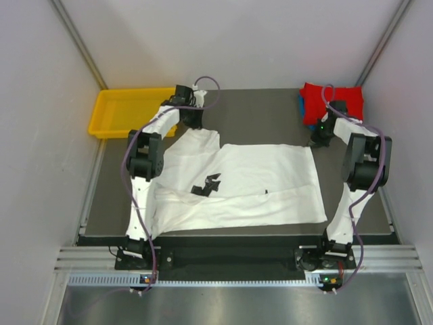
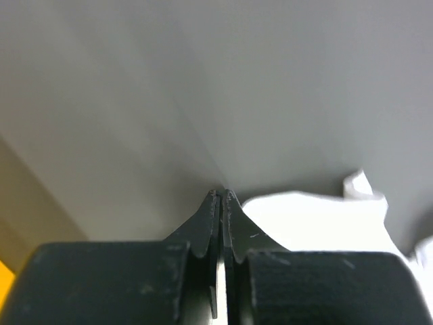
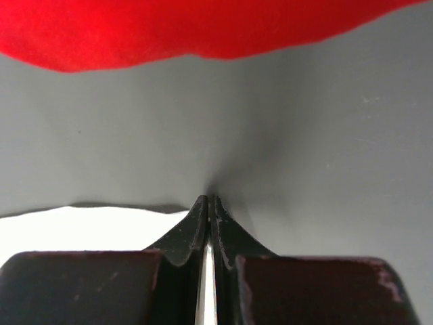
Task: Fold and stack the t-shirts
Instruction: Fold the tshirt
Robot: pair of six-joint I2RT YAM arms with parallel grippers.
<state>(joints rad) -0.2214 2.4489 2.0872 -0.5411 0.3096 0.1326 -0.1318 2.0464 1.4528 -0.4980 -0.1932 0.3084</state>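
Note:
A white t-shirt [image 1: 250, 183] lies spread flat on the dark table [image 1: 264, 108]. My left gripper [image 1: 193, 124] is down at the shirt's far left corner. In the left wrist view that gripper [image 2: 223, 194] is shut, with a thin strip of white cloth between the jaws and more white t-shirt [image 2: 318, 220] to its right. My right gripper [image 1: 316, 140] sits at the far right corner. In its own view the gripper [image 3: 210, 200] is shut on a sliver of the white t-shirt [image 3: 74, 230]. A folded red t-shirt [image 1: 333, 100] lies on a blue one [image 1: 301, 106] at the back right.
A yellow tray [image 1: 135, 91] stands at the back left, just beyond the left arm. A black mark [image 1: 206, 184] shows on the white shirt's middle left. The red t-shirt [image 3: 203, 27] lies close ahead of the right gripper. Grey walls enclose the table.

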